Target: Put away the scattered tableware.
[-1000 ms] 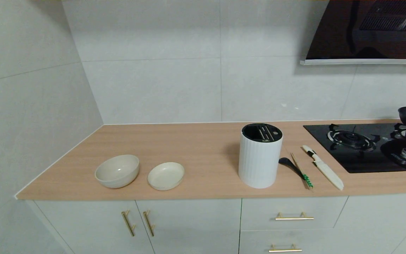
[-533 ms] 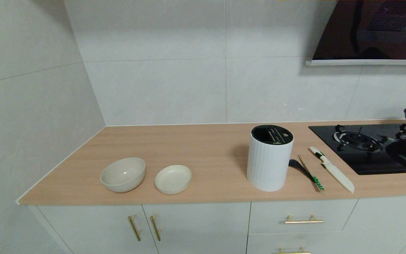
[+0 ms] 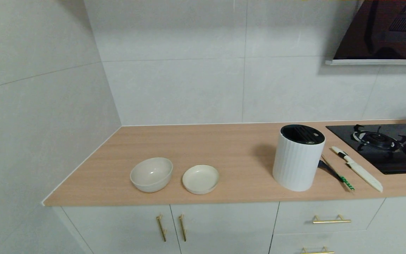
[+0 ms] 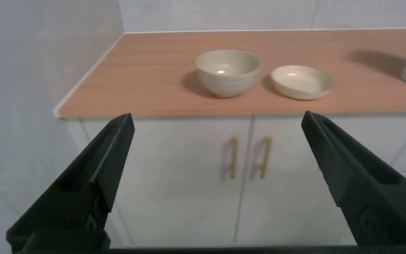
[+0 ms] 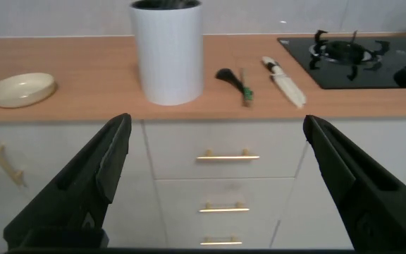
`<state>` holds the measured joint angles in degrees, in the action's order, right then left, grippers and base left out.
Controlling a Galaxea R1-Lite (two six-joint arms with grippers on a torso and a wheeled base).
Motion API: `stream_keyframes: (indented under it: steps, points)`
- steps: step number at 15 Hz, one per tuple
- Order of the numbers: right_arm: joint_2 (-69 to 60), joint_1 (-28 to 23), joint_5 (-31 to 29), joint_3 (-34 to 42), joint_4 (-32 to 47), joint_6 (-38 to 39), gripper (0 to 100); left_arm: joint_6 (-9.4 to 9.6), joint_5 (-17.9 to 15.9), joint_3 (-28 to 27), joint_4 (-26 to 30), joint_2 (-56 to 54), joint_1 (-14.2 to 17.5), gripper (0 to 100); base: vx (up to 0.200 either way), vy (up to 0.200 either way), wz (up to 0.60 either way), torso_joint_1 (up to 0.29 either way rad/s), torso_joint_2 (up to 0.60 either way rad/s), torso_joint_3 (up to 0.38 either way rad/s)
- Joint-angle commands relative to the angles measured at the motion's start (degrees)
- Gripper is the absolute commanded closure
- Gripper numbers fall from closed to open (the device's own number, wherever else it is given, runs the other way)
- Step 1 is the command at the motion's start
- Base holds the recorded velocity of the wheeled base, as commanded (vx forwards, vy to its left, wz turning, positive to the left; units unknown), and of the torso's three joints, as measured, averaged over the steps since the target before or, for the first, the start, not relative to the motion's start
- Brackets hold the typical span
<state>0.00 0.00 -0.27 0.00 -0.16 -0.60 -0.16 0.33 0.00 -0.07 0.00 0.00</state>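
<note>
Cream bowl [image 3: 151,174] and cream shallow dish [image 3: 200,179] on light wood-grain countertop [image 3: 196,148]. White ribbed holder [image 3: 297,165] with black slotted top. Black spoon [image 3: 323,164], tan chopsticks [image 3: 337,173] with green-patterned ends, cream knife [image 3: 361,171] with black-banded white grip. Black hob [image 3: 382,150], white cabinets [image 3: 224,225], gold handles [image 3: 331,221], pale grey tiles [image 3: 174,88].

No text, number or sign can be read. The green-patterned handle end [image 3: 346,182], at 4 o'clock from the white holder [image 3: 297,165], and the dark marks on the knife [image 3: 358,170] handle are too small to make out.
</note>
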Motion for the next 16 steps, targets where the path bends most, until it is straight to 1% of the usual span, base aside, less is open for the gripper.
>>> stream_keyframes:
  steps: [1, 13, 16]
  points:
    - [0.0, 0.0, -0.1, 0.0, 0.0, 0.0, 0, -0.02, 0.0, 0.0, 0.0, 0.1, 0.0, 0, 0.000, 0.200, 0.00, -0.002, 0.00, 0.012]
    - [0.0, 0.0, 0.0, 0.0, 0.0, -0.1, 0, -0.02, 0.0, 0.0, 0.0, 0.0, 0.0, 0, 0.000, 0.200, 0.00, 0.002, 0.00, -0.001]
    - [0.0, 0.0, 0.0, 0.0, 0.0, 0.0, 0, 0.07, 0.0, 0.0, 0.0, 0.0, 0.0, 0, 0.000, 0.000, 0.00, 0.000, 0.00, 0.000]
